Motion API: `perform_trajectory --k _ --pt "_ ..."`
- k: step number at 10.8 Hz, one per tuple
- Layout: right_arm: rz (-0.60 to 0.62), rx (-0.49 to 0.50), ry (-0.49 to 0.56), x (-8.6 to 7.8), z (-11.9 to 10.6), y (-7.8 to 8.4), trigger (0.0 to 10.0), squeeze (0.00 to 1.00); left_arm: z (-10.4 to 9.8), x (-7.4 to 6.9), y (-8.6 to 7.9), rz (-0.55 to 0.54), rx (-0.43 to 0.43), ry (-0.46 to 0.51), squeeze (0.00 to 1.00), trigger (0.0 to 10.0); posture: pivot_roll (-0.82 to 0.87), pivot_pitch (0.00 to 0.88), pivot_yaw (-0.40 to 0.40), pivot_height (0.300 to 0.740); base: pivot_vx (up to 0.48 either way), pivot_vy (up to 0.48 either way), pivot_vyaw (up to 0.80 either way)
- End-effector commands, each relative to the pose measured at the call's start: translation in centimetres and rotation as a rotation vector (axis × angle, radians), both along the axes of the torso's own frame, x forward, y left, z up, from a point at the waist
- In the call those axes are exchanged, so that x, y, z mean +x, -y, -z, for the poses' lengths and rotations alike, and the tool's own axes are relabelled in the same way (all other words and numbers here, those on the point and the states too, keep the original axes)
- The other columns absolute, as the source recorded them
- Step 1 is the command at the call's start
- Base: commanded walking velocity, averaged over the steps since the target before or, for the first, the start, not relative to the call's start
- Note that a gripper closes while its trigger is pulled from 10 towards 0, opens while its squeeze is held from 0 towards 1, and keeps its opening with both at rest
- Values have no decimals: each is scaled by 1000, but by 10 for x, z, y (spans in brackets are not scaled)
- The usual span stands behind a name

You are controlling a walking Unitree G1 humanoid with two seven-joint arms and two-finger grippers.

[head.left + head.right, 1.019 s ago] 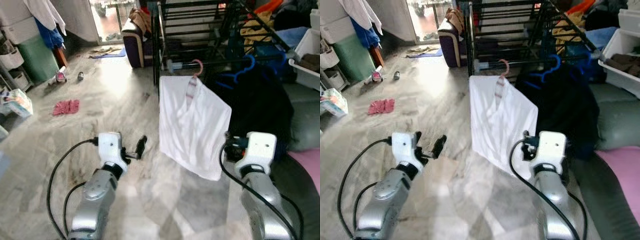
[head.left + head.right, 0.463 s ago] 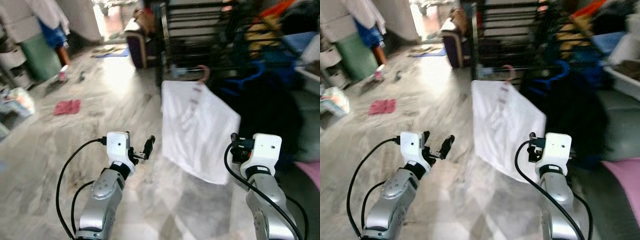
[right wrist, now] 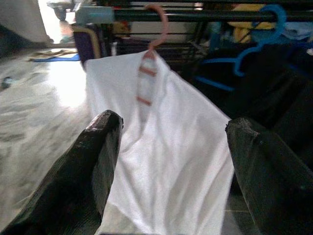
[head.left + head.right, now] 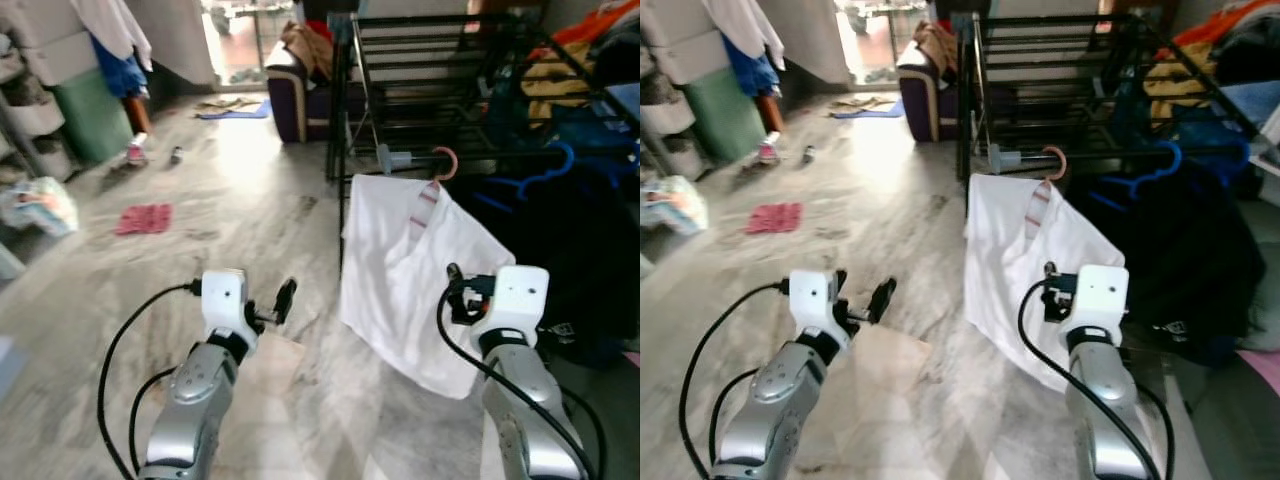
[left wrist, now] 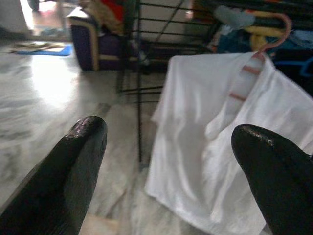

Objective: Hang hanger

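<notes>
Nearest the camera, the two silver arms are reaching forward over the marble floor (image 4: 250,200), both held high, the right one close to the hanging shirt. The left gripper (image 5: 168,161) is hovering with its fingers spread wide apart and nothing between them; the right gripper (image 3: 178,161) is likewise spread and empty, pointing at the shirt (image 3: 166,142) from just in front of it, without touching as far as the pictures show. That empty, open stance suggests the work is yet to be done and the arms are still moving in toward the hanging shirt. Just beyond the right gripper, the white shirt is draped on the pink hanger (image 4: 440,165), whose hook is sitting over a horizontal bar of the black rack (image 4: 440,60); the shirt is hanging tilted, one shoulder higher than the other, probably because the hanger is resting near the bar's end by the grey fitting. Beside it on the robot's right, a blue hanger (image 4: 545,170) is hooked on the same rack, with dark clothes (image 4: 1200,260) bunched below. Further off to the left, a red cloth (image 4: 144,218) is lying on the floor, a white bag (image 4: 40,205) is sitting nearby, and a green bin (image 4: 85,110) is standing against the wall. At the far end, a dark sofa (image 4: 300,95) is standing by a bright doorway.
</notes>
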State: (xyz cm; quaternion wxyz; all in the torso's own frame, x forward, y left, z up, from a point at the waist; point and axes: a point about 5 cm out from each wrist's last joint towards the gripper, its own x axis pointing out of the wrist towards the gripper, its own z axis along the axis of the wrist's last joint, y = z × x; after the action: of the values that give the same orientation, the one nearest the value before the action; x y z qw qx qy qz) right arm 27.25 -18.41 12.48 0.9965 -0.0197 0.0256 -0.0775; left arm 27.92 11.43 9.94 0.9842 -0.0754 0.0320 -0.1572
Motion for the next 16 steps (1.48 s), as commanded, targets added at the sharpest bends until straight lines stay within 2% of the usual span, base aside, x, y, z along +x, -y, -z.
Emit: perform_trajectory --k 1,8,12,14,15,16 --pt "17 -6 -1 -1 -1 6 10000 0 -1 0 6 22 7 5 0 10000 -25 0 47 740 368 307 0" --pt "34 -15 -9 0 -1 10 10000 0 1 -2 11 37 3 -15 0 10000 -30 0 46 740 460 0 0" --pt "11 -53 -23 0 0 8 10000 0 2 -3 12 40 -6 -25 0 10000 -29 1 46 740 341 -330 0" --pt "-29 -34 -35 1 1 4 10000 0 2 -3 12 38 -9 -25 0 10000 -29 2 46 740 366 -304 0" --pt "-111 -72 -49 3 1 -4 10000 0 1 -3 12 37 -18 -22 0 10000 -28 6 44 740 416 0 0" --pt "-97 -129 -73 3 2 -2 10000 0 2 -4 12 37 -24 -30 0 10000 -28 6 43 740 0 0 0"
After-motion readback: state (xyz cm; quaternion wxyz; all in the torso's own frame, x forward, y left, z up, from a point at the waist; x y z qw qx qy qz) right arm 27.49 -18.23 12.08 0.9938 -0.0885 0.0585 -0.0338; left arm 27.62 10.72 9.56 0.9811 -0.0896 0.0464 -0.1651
